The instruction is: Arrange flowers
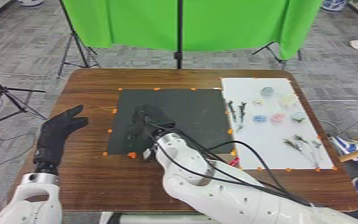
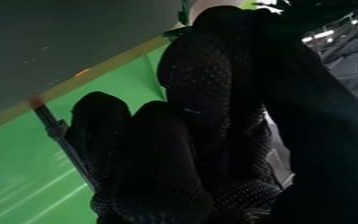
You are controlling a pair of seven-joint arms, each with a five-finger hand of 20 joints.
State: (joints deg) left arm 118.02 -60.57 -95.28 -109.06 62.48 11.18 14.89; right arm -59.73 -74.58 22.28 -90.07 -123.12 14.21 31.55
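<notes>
In the head view my right hand is over the black mat, its arm crossing from the lower right. The right wrist view has my right hand with its fingers curled toward the thumb, pinching a green sprig at the tips; most of the sprig is hidden. To the left of the mat, my left hand is partly closed with bent fingers. On the white sheet lie a blue flower, a pink flower, several pale blooms and green stems.
The brown table surrounds both the mat and the sheet, with orange marks along their edges. A small red object lies beside my right forearm. Behind the table hang a green backdrop and its stands.
</notes>
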